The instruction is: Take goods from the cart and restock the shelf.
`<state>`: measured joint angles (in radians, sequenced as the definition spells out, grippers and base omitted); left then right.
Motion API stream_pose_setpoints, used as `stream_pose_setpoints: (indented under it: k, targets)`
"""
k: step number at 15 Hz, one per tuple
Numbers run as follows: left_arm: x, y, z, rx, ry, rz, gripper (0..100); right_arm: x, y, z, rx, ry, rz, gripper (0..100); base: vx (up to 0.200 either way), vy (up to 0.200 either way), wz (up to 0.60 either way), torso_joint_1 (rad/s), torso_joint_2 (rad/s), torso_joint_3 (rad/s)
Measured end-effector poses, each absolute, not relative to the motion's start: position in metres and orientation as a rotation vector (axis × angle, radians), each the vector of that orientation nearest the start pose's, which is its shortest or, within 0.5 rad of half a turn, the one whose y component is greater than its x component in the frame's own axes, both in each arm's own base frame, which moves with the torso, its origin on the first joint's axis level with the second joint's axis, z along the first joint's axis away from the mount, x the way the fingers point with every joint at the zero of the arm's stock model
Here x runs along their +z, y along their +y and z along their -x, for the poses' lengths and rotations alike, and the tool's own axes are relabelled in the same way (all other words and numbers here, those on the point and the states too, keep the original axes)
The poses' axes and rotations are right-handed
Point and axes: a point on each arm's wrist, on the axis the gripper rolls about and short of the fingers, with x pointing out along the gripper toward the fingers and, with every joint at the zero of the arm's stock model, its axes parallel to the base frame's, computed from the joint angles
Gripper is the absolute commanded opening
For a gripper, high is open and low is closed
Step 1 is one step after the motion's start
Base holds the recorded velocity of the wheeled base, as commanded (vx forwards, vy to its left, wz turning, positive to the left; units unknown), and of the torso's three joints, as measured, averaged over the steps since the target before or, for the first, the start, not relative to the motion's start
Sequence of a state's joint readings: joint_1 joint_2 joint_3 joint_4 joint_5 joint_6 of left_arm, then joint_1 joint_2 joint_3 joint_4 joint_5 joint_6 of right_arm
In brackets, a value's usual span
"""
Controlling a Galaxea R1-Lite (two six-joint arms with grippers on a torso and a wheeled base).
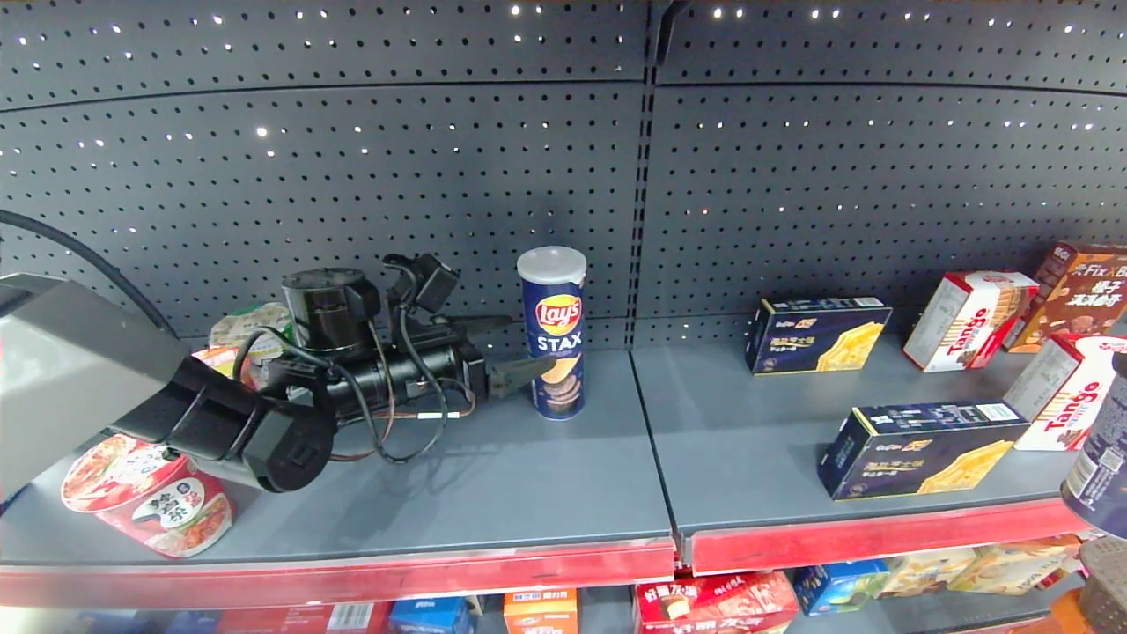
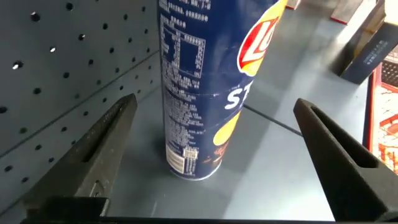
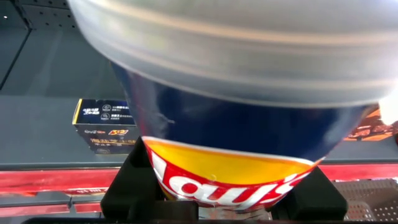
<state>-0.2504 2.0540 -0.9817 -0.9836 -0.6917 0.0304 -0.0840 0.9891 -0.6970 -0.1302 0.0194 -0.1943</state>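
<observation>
Here, left hand [image 2: 214, 102] wide open astride the chips can [image 2: 199, 74]; right hand [image 3: 224, 186] tight around second can [image 3: 249, 124].

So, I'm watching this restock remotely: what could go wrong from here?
1. The open left gripper straddles the upright can; a crooked retreat could tip it.
2. The right gripper holds a second can near the front box; it could knock that off the shelf.

Left fingers [image 2: 99, 155] spread, right fingers [image 3: 127, 186] clamped
</observation>
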Motion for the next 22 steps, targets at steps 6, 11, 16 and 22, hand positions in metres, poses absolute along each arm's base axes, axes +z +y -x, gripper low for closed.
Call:
stream_pose_setpoints:
  k: [6,11,16,22]
  targets:
    - [0.145,-0.114,-0.384,-0.992,0.052,0.014,100,0.256,-0.010,-0.126,-0.045,0.170,0.185,0,0.000,0.000,0.00,0.000,0.00,0.000]
    - [0.140,-0.117,-0.387,-1.032,0.063,0.023,100,0.256,-0.010,-0.126,-0.045,0.171,0.185,0,0.000,0.000,0.00,0.000,0.00,0.000]
    - [0.137,-0.126,-0.398,-1.051,0.048,0.020,100,0.256,-0.010,-0.126,-0.046,0.171,0.185,0,0.000,0.000,0.00,0.000,0.00,0.000]
    - [0.127,-0.137,-0.406,-1.071,0.062,0.034,100,0.256,-0.010,-0.126,-0.045,0.171,0.186,0,0.000,0.000,0.00,0.000,0.00,0.000]
